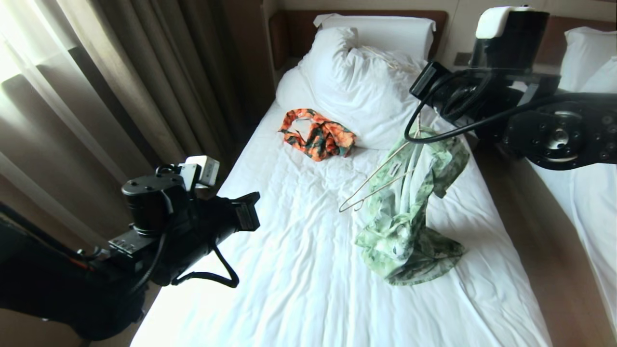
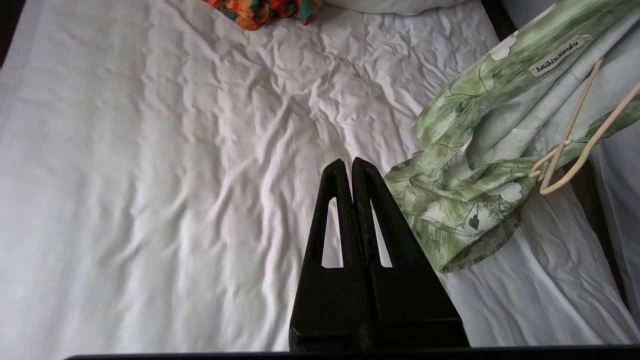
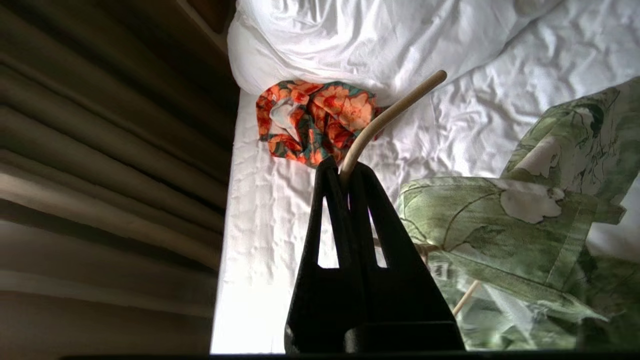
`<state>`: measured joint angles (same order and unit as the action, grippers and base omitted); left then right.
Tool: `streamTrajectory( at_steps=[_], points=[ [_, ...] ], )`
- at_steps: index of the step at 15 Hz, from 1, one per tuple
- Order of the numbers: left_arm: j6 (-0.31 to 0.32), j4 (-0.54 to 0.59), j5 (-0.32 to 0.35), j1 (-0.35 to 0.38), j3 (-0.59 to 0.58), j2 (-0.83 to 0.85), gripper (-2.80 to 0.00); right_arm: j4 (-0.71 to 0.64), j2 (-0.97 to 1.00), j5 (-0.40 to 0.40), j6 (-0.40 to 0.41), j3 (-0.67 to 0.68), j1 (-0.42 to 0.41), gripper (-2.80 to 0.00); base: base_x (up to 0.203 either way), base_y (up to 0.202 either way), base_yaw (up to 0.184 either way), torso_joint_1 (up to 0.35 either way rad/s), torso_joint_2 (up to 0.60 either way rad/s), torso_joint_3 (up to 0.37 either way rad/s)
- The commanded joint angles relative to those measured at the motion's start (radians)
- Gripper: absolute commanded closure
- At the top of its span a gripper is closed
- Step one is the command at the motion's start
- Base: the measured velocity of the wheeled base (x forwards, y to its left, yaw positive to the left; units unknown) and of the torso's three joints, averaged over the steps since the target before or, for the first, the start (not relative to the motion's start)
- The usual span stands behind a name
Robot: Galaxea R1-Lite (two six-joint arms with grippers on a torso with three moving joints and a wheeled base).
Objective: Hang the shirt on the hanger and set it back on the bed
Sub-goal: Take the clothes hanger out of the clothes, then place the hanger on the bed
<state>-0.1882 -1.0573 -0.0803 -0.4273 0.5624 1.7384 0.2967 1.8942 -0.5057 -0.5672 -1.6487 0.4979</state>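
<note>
Between the closed fingers of the right gripper — pinched hard on the hook of the hanger, cream wire curving up and away past the tips. Below those fingers, hung the shirt: one shoulder draped on the wire, the rest slumped in a heap onto the bed, hem touching the sheet. Looked only half on; one corner of the hanger poked bare out of the collar side, away from the cloth.

Beside the shirt's lower folds, pointed at the bare sheet, hovered the left gripper — fingers pressed together, holding nothing, cloth just off to one side of the tips.

Judged light and limp, that shirt: thin woven stuff, likely to sag, slide and bunch rather than keep a shape, so any pull on one edge would probably drag the whole lot along the wire. Judged stiff but springy and slim, the hanger — prone to swivel in a pinch at the hook. Best hold for the free fingers probably the collar or the loose shoulder seam near the label, not the hem; from there could be drawn over the bare end. Well beyond both sets of fingers, near the duvet, lay an orange patterned garment, no part of this job.
</note>
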Motion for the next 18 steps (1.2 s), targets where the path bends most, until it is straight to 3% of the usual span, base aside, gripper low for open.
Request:
streamTrajectory(
  at_steps=[1, 3, 6, 11, 13, 15, 18],
  points=[
    [-0.001, -0.008, 0.004, 0.048, -0.042, -0.048, 0.0, -0.003, 0.05, 0.015, -0.178, 0.008, -0.015, 0.0, 0.0, 0.0, 0.0, 0.0, 0.0, 0.0],
    [-0.001, -0.01, 0.002, 0.053, -0.091, -0.073, 0.0, -0.008, 0.08, 0.073, -0.331, 0.009, -0.034, 0.0, 0.0, 0.0, 0.0, 0.0, 0.0, 0.0],
    [0.001, -0.01, 0.003, 0.078, -0.162, -0.112, 0.0, -0.09, 0.076, 0.14, -0.441, 0.001, -0.038, 0.0, 0.0, 0.0, 0.0, 0.0, 0.0, 0.0],
    [-0.006, -0.01, -0.011, 0.101, -0.249, -0.19, 0.0, -0.178, -0.004, 0.202, -0.482, 0.01, -0.043, 0.0, 0.0, 0.0, 0.0, 0.0, 0.0, 0.0],
    [-0.008, -0.01, -0.045, 0.115, -0.268, -0.221, 0.0, -0.313, -0.067, 0.281, -0.468, 0.016, -0.039, 0.0, 0.0, 0.0, 0.0, 0.0, 0.0, 0.0],
    [-0.014, -0.01, -0.066, 0.123, -0.314, -0.279, 0.0, -0.482, -0.112, 0.346, -0.373, 0.033, -0.049, 0.0, 0.0, 0.0, 0.0, 0.0, 0.0, 0.0],
    [-0.044, -0.009, -0.07, 0.122, -0.388, -0.334, 0.0, -0.453, -0.089, 0.285, -0.164, 0.168, -0.081, 0.0, 0.0, 0.0, 0.0, 0.0, 0.0, 0.0]
  ],
)
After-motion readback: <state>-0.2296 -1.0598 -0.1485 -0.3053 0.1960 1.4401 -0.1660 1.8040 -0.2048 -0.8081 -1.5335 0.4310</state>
